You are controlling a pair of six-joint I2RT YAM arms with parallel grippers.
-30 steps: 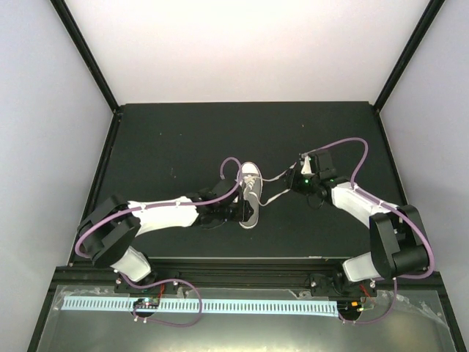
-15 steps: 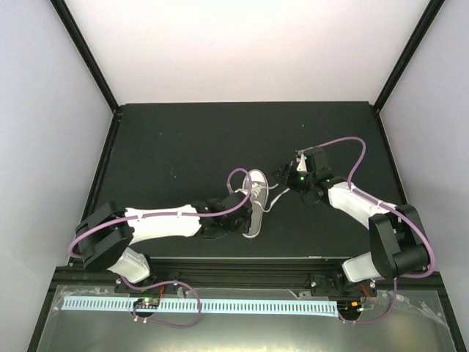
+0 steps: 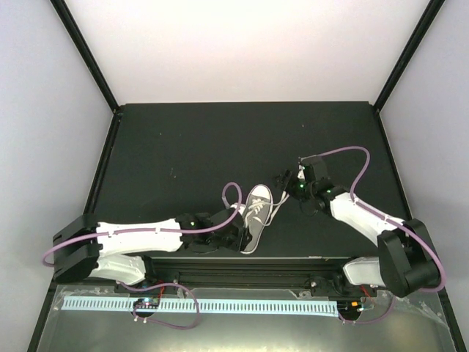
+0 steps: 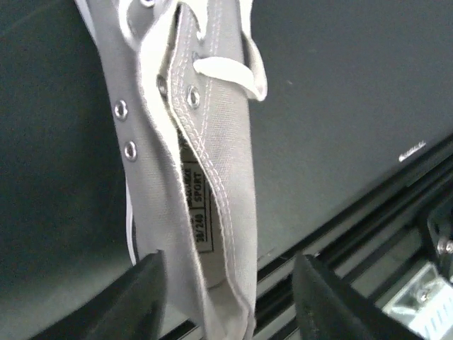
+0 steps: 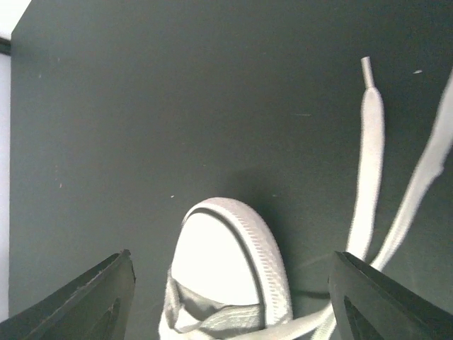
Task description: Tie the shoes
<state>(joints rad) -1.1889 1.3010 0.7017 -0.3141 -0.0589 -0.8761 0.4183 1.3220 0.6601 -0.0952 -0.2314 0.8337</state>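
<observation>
Since a second ago the sneaker (image 3: 256,216) has slid toward the near edge of the table (image 3: 183,147) and its toe has swung rightward; the left gripper (image 4: 230,261) has followed it there. That gripper now stands partly open astride the heel. In the left wrist view one finger lies right against the grey canvas side, while the other stands clear of the shoe, so nothing is clamped. Between the fingers the heel opening shows, with a printed size label on the lining and metal eyelets further up.

The right gripper (image 5: 232,256) is spread wide and holds nothing. It hovers just beyond the white toe cap (image 5: 209,258), which shows between its fingers. White laces (image 5: 368,163) trail loose from the sneaker across the dark table on that side, one tipped end lying free.
</observation>
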